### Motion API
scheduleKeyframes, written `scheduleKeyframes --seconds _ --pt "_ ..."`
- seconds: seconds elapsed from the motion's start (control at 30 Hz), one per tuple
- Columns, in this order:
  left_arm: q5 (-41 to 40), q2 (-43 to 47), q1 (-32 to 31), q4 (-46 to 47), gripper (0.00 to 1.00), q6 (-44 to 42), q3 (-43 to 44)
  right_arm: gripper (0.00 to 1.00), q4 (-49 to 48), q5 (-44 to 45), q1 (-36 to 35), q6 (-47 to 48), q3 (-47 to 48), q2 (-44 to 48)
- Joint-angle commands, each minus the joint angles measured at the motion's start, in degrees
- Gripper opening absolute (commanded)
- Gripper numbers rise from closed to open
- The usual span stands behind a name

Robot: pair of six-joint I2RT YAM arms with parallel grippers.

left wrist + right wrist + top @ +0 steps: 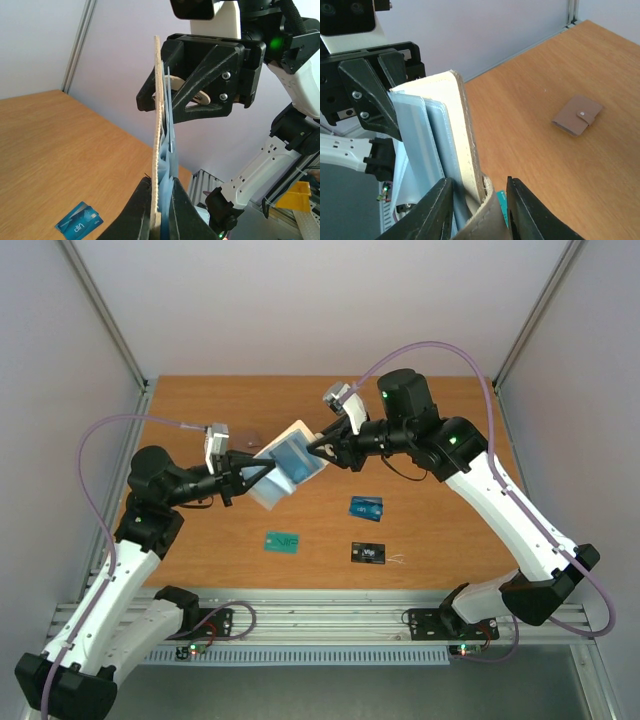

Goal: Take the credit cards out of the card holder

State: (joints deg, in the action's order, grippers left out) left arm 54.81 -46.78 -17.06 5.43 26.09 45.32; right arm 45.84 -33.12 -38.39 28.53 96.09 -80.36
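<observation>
Left gripper (258, 475) pinches the card holder (290, 465); overhead alone shows all credit cards (366, 507) on the table.

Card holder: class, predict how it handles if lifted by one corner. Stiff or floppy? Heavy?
Probably semi-flexible: the card holder shows a slightly wavy edge in the left wrist view. Likely light, since the left end effector holds it aloft by its edge. Its glossy plastic pockets may be slippery.

The blue card (79, 220) reads "VIP" in white letters.
</observation>
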Motion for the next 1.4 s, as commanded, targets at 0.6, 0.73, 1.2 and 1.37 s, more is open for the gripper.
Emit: scheduleKeyframes --seconds 0.6,0.73,1.2,1.37 --pt "4.07 1.98 0.0 6.43 0.0 -0.91 -0.35 0.39 2.59 -9.09 3.24 0.74 3.16 -1.02" --pt "3.97 1.93 0.01 6.54 0.0 -0.78 -0.32 0.41 2.82 -10.39 3.13 -0.35 2.92 -1.85" --pt "1.87 1.61 -0.02 5.48 0.0 -0.69 -0.09 0.53 1.98 -11.16 -1.98 0.17 3.9 -5.28" --pt "0.31 1.6 -0.02 4.75 0.0 -0.75 -0.33 0.53 1.45 -10.49 -3.1 -0.83 3.94 -6.05"
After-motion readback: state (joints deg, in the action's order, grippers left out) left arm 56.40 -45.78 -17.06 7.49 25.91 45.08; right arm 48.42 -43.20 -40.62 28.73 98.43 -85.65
